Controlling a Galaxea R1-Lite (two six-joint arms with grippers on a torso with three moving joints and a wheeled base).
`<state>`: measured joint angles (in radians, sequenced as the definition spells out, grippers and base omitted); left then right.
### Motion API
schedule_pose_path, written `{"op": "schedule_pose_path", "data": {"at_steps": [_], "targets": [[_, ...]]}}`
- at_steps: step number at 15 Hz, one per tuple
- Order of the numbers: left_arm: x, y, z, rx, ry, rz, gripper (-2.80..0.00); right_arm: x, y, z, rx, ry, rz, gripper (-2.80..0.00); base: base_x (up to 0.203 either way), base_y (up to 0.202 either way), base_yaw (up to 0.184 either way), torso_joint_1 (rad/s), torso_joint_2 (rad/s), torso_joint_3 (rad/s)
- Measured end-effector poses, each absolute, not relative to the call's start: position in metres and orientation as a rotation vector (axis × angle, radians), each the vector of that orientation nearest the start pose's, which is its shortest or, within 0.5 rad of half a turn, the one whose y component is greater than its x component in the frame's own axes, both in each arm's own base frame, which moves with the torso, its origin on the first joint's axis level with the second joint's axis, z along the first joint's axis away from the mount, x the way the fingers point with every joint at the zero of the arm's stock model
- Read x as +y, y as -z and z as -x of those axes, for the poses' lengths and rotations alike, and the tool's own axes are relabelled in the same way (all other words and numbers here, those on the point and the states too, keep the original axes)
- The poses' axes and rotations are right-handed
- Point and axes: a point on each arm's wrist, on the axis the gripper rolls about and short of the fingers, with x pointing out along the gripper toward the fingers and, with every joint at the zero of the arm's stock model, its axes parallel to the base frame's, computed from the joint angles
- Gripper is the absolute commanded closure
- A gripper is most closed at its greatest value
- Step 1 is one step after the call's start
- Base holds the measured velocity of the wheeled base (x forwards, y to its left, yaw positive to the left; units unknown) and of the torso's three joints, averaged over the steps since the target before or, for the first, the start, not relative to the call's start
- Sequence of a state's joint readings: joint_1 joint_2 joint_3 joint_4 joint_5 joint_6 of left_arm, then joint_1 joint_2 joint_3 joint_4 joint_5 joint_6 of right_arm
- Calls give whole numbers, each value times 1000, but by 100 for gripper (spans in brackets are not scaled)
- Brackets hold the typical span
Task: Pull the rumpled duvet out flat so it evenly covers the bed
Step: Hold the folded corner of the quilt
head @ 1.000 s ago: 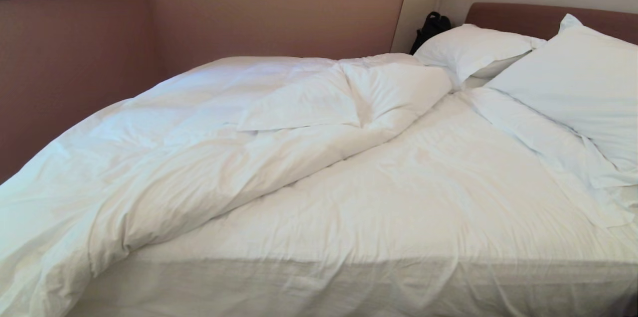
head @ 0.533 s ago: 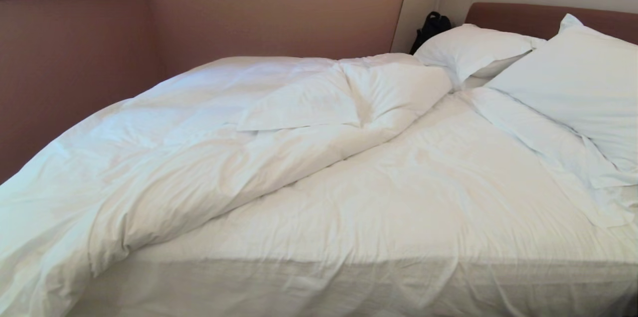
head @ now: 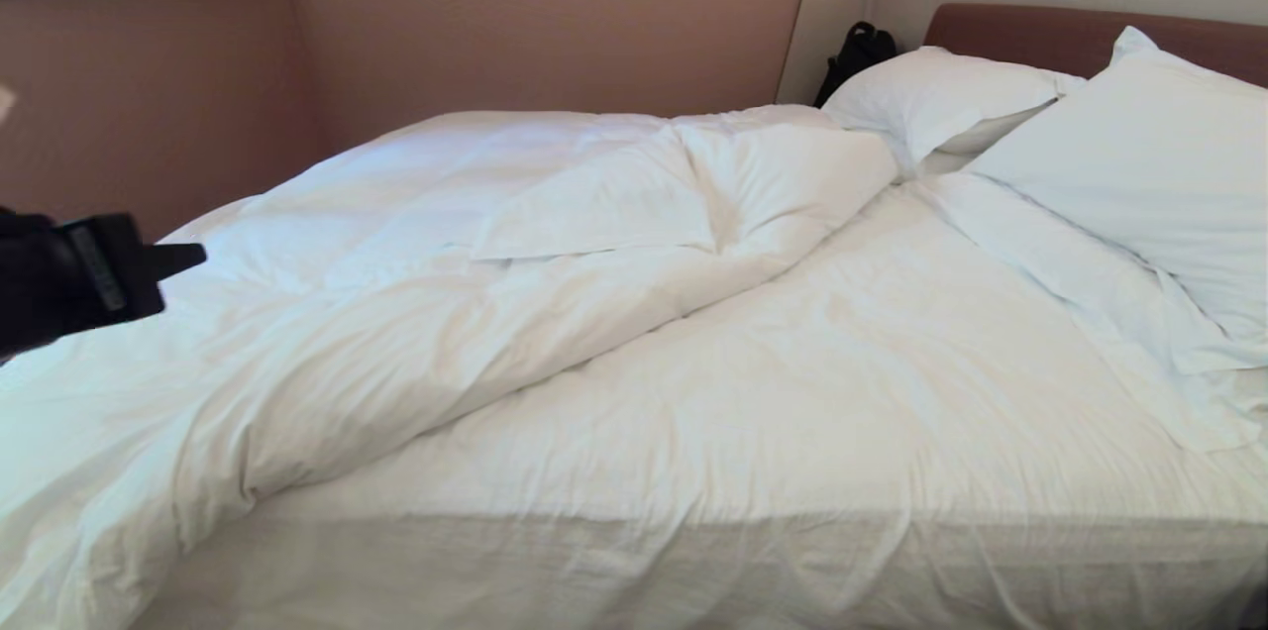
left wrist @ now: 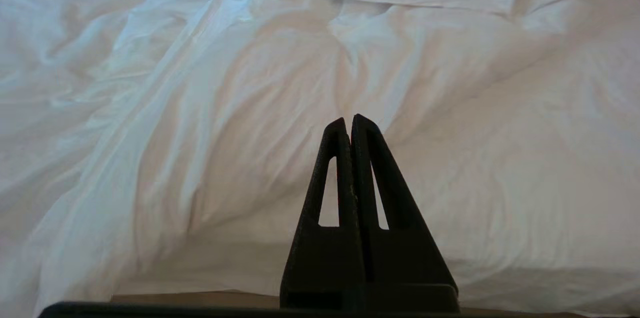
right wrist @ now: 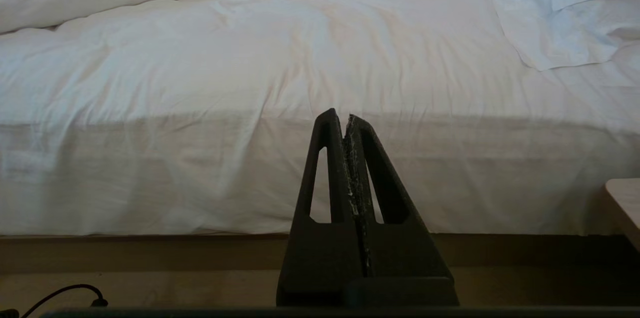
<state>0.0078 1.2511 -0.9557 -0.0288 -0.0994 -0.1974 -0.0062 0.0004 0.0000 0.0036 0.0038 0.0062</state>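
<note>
The duvet (head: 396, 313) lies rumpled on the left and far part of the bed (head: 842, 392), its near edge folded back in a diagonal roll, one corner flap turned over on top. The right half of the sheeted mattress is bare. My left gripper (head: 196, 257) comes in at the left edge of the head view, shut and empty, hovering above the duvet's left side. In the left wrist view it (left wrist: 348, 120) points at the duvet's (left wrist: 200, 108) wrinkled folds. My right gripper (right wrist: 340, 117), shut and empty, sits low in front of the mattress side (right wrist: 200, 173).
Two white pillows (head: 941, 95) (head: 1149, 145) lean at the brown headboard (head: 1050, 31), with a flat white cloth (head: 1070, 273) before them. A black bag (head: 857, 55) stands in the far corner. A wall (head: 149, 115) runs along the bed's left. A bedside table corner (right wrist: 625, 203) is right.
My left arm has risen into the head view at the left edge, over the duvet. The bedding and the right arm have not moved.
</note>
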Motion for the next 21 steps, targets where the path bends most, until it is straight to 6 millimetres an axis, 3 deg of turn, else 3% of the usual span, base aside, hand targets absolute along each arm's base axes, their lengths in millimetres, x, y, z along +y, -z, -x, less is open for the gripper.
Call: {"op": "schedule_pose_path", "data": {"at_steps": [4, 9, 13, 18, 19, 21], "targets": [[4, -257, -284, 347, 54, 139, 0, 0, -75, 23, 4, 2, -6, 0, 0, 0, 0, 0, 0, 0], [10, -212, -363, 449, -11, -41, 0, 0, -75, 23, 3, 2, -6, 0, 0, 0, 0, 0, 0, 0], [13, -181, -397, 423, -67, -85, 0, 0, -75, 23, 4, 2, -6, 0, 0, 0, 0, 0, 0, 0], [13, -160, -408, 445, -69, -85, 0, 0, -75, 23, 4, 2, -6, 0, 0, 0, 0, 0, 0, 0], [13, -157, -412, 431, -72, -86, -280, 0, -75, 23, 5, 2, -6, 0, 0, 0, 0, 0, 0, 0], [14, -152, -417, 418, -86, -89, -280, 0, -75, 23, 4, 2, -6, 0, 0, 0, 0, 0, 0, 0]]}}
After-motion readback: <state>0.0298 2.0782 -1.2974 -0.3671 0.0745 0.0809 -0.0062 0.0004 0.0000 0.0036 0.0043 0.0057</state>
